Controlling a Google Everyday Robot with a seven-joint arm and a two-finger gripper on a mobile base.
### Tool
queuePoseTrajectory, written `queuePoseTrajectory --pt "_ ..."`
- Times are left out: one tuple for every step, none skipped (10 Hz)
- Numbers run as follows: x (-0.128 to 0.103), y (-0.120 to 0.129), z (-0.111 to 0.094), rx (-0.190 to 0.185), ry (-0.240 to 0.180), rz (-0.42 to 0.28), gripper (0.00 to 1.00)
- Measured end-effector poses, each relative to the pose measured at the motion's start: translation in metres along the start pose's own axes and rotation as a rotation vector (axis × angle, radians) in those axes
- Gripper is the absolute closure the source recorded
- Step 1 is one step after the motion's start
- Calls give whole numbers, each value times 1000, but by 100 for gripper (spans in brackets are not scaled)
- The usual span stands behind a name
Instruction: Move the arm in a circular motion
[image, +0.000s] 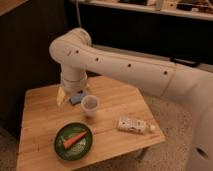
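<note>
We note the arm (125, 62): glossy white, built of thick rounded tube segments with small dark screw holes along its upper side. Its long segment runs from the lower right of the view up and leftward to a bulbous elbow joint at upper left; from there a short cylindrical segment drops straight down toward the far left part of the table (125, 102).

The claw (62, 96) hangs at the foot of that vertical segment, over the table's far left area. We see one pale, flat, cream-coloured finger (61, 95) pointing downward; the other is mostly hidden, but the claw is spread wide, and it holds nothing, though we cannot tell whether it touches anything.

The table is light wood with visible plank grain. On it, just right of the claw, lies a small blue object (77, 97), partly hidden. Next to it stands a translucent plastic cup (90, 105), upright. Nearer the camera is a round dark-green plate (73, 141) bearing an orange carrot (74, 139). A white bottle (133, 125) lies on its side to the right.
</note>
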Motion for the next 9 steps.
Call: queuePoseTrajectory --pt "-16 -21 4 20 8 30 20" --pt "-24 -38 6 29 15 58 20" --pt "-27 -57 7 32 21 82 20" --pt "-24 -72 8 32 25 103 20" --pt "-21 -83 8 32 29 119 20" --pt "-14 -97 10 31 35 144 20" --pt "-7 -104 10 29 35 160 20" --pt "0 -111 11 27 36 180 20" --pt "7 -118 12 25 37 202 20"
